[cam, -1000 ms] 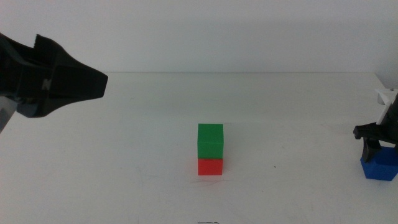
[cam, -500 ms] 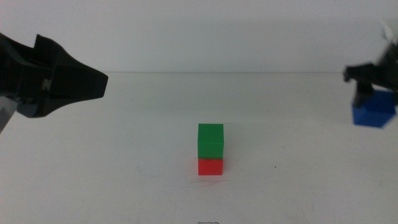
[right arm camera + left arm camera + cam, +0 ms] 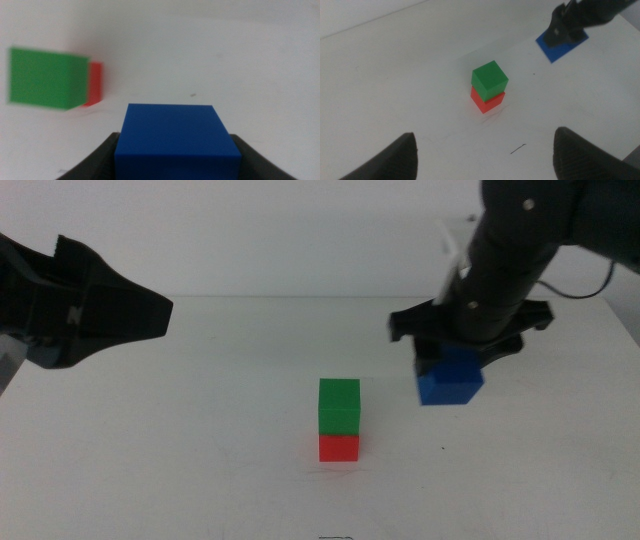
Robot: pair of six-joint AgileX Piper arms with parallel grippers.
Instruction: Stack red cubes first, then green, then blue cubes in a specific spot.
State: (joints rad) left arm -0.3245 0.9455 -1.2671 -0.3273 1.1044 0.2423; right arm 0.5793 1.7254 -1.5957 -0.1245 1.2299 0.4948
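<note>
Since a second ago, our right gripper (image 3: pixel 452 360) has lifted the small matte deep-blue cube (image 3: pixel 450 383) from the table's right edge and swung it inward, so in the middle view it hangs pinched above the white tabletop (image 3: pixel 200 470), near the small bright-green cube (image 3: pixel 339 406) that sits squarely on the small bright-red cube (image 3: pixel 338 447) marking our stacking spot; no containers appear. From the left wrist, our left gripper (image 3: pixel 485 157), jaws spread and holding nothing, waits back from the stack, presumably to leave room. From the right wrist, the jaws clamp the blue cube's sides, leaving its underside free for setting down.
</note>
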